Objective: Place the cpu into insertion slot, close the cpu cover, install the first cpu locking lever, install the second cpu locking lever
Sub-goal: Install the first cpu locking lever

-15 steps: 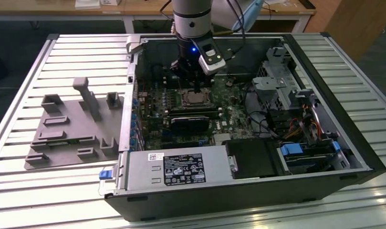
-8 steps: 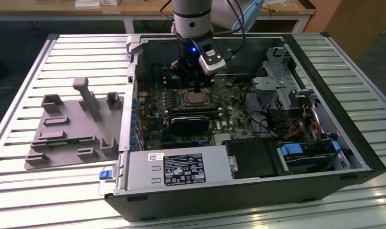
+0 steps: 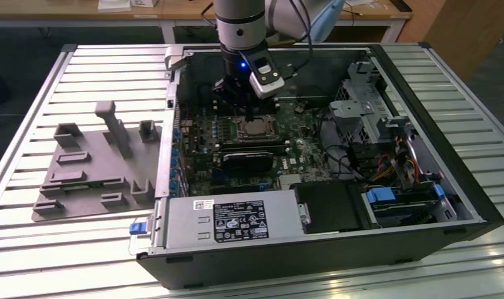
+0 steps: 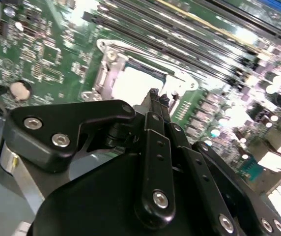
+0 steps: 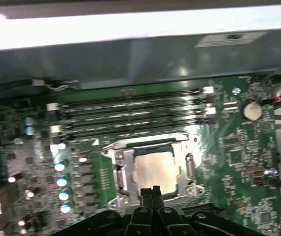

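The cpu (image 5: 155, 169) lies flat in the insertion slot (image 5: 153, 147), its silvery top showing in both wrist views (image 4: 135, 83). The cpu cover (image 5: 122, 169) is a metal frame lying down around the chip, which shows through its window. My gripper (image 5: 150, 191) hangs just above the socket's edge, fingers pressed together with nothing between them; the tips (image 4: 156, 96) point at the cover's rim. In the exterior view the gripper (image 3: 247, 116) stands upright over the socket (image 3: 254, 129) inside the open computer case. A thin metal lever (image 5: 188, 164) runs along one side of the socket.
Long black memory slots (image 5: 130, 115) run beside the socket. A black card (image 3: 250, 159) sits close to it. The case walls (image 3: 172, 81), drive cage (image 3: 364, 103) and cables (image 3: 351, 165) ring the board. A grey fixture plate (image 3: 94, 168) lies outside, on the exterior view's left.
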Controlling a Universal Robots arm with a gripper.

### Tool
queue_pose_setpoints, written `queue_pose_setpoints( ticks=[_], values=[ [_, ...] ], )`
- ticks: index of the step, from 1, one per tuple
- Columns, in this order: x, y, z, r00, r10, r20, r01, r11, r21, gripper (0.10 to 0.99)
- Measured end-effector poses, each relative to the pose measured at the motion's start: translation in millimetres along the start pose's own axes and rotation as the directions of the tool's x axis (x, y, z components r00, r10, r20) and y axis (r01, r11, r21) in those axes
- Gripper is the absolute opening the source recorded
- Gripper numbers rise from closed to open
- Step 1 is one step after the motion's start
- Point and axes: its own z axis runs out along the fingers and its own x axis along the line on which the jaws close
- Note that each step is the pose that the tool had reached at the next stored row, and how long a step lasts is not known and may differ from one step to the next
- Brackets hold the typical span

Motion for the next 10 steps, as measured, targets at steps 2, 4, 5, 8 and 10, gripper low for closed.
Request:
queue_pose_setpoints(
  ticks=[2,4,5,8,10],
  values=[
    [5.5,-0.8,-0.6,1.0000,0.000,0.0000,0.000,1.0000,0.000,0.102],
    [12.0,-1.7,-1.3,1.0000,0.000,0.0000,0.000,1.0000,0.000,0.102],
    [15.3,-2.1,-1.6,1.0000,0.000,0.0000,0.000,1.0000,0.000,0.102],
    [24.3,-3.4,-2.5,1.0000,0.000,0.0000,0.000,1.0000,0.000,0.102],
    [29.9,-4.2,-3.1,1.0000,0.000,0.0000,0.000,1.0000,0.000,0.102]
  ],
)
